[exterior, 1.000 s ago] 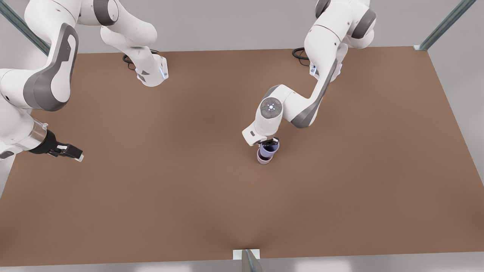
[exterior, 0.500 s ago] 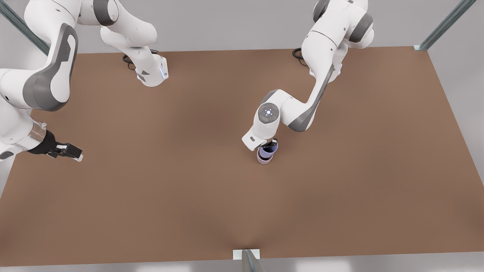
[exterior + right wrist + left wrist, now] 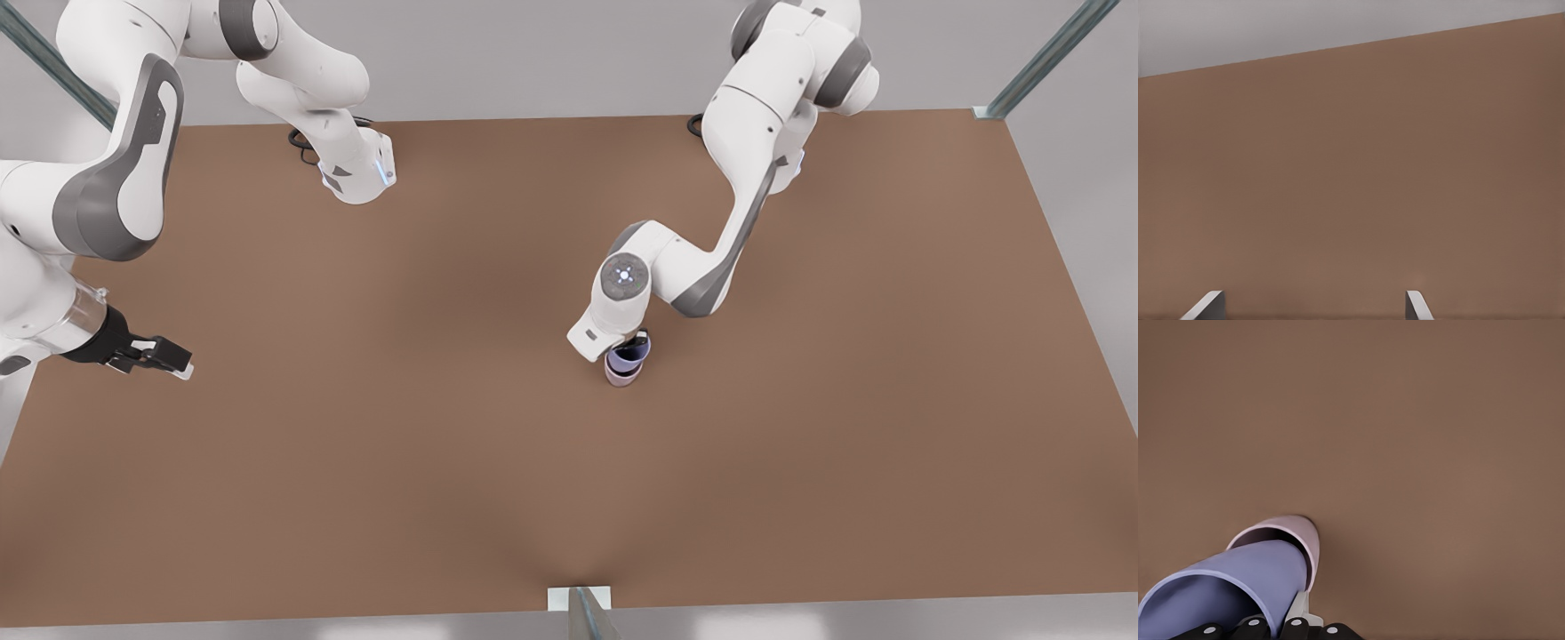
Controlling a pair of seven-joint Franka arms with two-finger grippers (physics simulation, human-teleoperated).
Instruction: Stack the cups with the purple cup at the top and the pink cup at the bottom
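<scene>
Purple cup in left gripper, nested into pink cup.

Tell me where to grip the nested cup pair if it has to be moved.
Grip the pink cup low on its outer wall, coming from the side. It carries the purple cup, which the left gripper holds by the rim. The right gripper waits open.
</scene>
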